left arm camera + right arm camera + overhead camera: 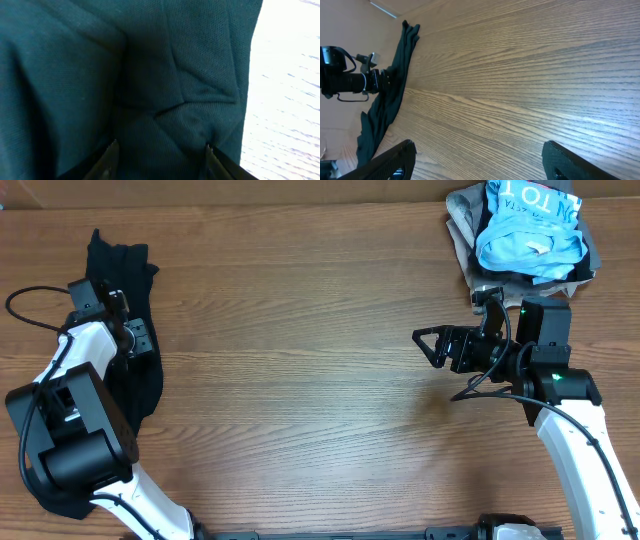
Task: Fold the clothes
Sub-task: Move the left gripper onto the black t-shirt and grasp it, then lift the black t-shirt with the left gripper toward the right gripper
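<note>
1. On the left side of the table [300, 390], the black T-shirt [122, 258] lies bunched in a long crumpled strip, partly hidden under the left arm.
2. The left gripper [160, 151] is pressed down into it, jaws apart with a ridge of cloth between them. We see no pinch yet. If the jaws close there, we judge they may catch several layers, so the shirt lifts as a rope, or the thin cloth slips out.
3. The right gripper [425, 346] hangs over bare wood with its jaws wide apart and nothing between them, well apart from the shirt. A pull from one side alone may twist the cloth.
4. At the far right, a light blue garment [530, 230] lies on a grey-tan garment [462, 225], near the right arm, which could snag them.
5. We see no containers; that pile rests directly on the table.
</note>
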Available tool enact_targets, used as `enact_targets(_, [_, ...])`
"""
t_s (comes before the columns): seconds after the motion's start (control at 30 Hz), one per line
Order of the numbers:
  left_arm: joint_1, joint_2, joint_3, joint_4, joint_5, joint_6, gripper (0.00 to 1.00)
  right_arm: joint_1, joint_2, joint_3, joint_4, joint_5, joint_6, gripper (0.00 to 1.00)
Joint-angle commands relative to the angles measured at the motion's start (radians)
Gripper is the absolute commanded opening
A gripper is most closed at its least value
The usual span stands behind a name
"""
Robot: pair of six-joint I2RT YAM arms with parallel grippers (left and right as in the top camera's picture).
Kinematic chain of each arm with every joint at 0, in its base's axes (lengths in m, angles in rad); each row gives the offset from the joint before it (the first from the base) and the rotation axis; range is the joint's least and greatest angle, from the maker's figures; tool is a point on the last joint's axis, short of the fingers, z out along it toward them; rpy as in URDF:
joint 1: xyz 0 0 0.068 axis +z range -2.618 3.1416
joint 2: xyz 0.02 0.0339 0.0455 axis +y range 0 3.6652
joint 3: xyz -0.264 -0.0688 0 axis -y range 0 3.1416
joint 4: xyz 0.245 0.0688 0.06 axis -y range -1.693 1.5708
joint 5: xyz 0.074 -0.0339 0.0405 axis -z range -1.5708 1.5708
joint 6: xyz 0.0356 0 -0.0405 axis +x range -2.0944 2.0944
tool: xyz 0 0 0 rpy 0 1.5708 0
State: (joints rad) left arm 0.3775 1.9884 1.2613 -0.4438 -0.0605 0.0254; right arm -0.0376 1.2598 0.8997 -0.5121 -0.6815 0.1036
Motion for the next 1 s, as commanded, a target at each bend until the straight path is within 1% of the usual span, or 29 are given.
enact_targets(0.0, [0.001,0.019,0.015,0.014,0.035,-0.006,0.53,0.006,-0.003,0.023,0.007,0.008,-0.006,0.84])
enact_targets(0.07, [0.001,0.019,0.015,0.021,0.052,-0.006,0.41,0.006,-0.003,0.023,0.010,0.008,-0.006,0.84])
enact_targets(0.1, [0.001,0.019,0.015,0.023,0.058,-0.006,0.30,0.006,-0.003,0.023,0.013,0.008,-0.006,0.84])
enact_targets(0.17, [0.001,0.017,0.016,0.023,0.064,-0.006,0.04,0.006,-0.003,0.023,0.016,0.008,-0.006,0.84])
enact_targets(0.27, [0.001,-0.003,0.024,0.018,0.103,-0.007,0.04,0.006,-0.003,0.023,0.020,0.008,-0.006,0.83])
enact_targets(0.37, [-0.009,-0.044,0.075,-0.034,0.159,-0.015,0.04,0.006,-0.003,0.023,0.026,0.008,-0.006,0.82])
enact_targets(0.5, [-0.046,-0.102,0.190,-0.169,0.204,-0.034,0.04,0.006,-0.003,0.023,0.032,0.008,-0.006,0.82])
enact_targets(0.6, [-0.101,-0.138,0.291,-0.305,0.317,-0.034,0.04,-0.006,-0.003,0.023,0.032,0.010,-0.006,0.82])
enact_targets(0.7, [-0.190,-0.162,0.376,-0.409,0.397,-0.033,0.04,-0.027,-0.003,0.023,0.031,0.006,0.002,0.81])
enact_targets(0.8, [-0.297,-0.166,0.436,-0.478,0.430,-0.033,0.04,-0.048,-0.003,0.024,0.026,0.006,0.005,0.80])
enact_targets(0.93, [-0.467,-0.166,0.466,-0.480,0.431,-0.033,0.04,-0.056,-0.003,0.024,0.016,0.006,0.005,0.80])
enact_targets(0.97, [-0.545,-0.166,0.467,-0.452,0.426,-0.030,0.04,-0.056,-0.003,0.024,0.011,0.006,0.005,0.80])
